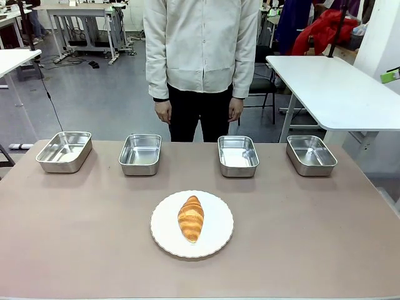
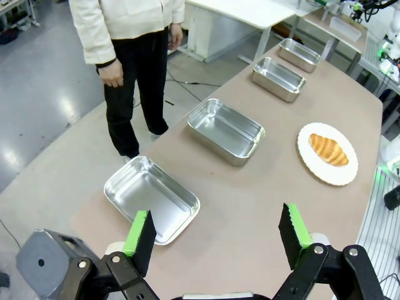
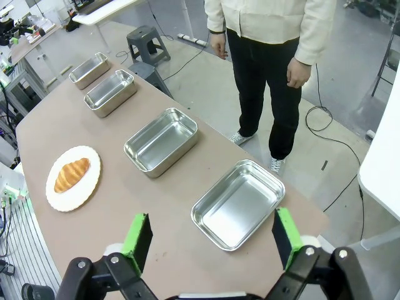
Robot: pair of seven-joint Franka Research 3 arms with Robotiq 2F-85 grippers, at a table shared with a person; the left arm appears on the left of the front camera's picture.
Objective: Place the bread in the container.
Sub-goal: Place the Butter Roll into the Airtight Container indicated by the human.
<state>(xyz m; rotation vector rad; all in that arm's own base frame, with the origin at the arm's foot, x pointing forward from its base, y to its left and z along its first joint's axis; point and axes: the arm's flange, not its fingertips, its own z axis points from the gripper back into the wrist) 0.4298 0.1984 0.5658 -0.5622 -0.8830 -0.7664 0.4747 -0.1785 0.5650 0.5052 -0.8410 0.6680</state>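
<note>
While left fingers (image 2: 140,240) and right fingers (image 3: 138,240) stand spread, brown table (image 1: 75,219) bears bread (image 1: 190,217); grey floor (image 1: 94,94) beyond.

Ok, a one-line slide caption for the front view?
Golden-brown croissant on a round white plate, four empty stainless-steel trays in a row beyond, person standing opposite.

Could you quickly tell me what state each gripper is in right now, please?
Left gripper: open, holding nothing.
Right gripper: open, holding nothing.
</note>
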